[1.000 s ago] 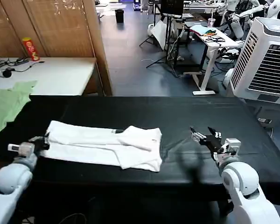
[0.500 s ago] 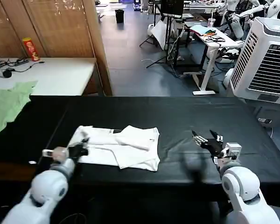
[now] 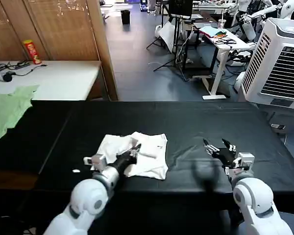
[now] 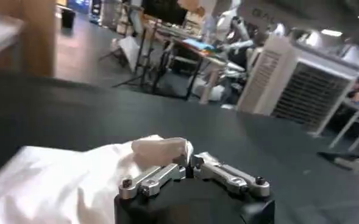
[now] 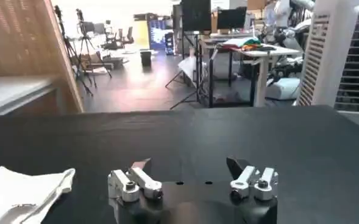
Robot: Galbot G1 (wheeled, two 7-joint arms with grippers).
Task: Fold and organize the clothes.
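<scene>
Head view puts the white T-shirt (image 3: 146, 156) at lower centre, bunched, long axis left-right, no print readable. Left gripper (image 3: 132, 150) is clenched on its fabric; right gripper (image 3: 217, 147) hangs released at lower right.

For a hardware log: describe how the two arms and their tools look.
Both arms have glossy white rounded shells. The left tool and the right tool are black, with silver metal finger links fixed by screws, seen close in the wrist views. A small white block sits at each wrist.

White T-shirt (image 3: 147, 154) on black table (image 3: 186, 122), left gripper (image 3: 134, 149) clamped on its fold.
</scene>
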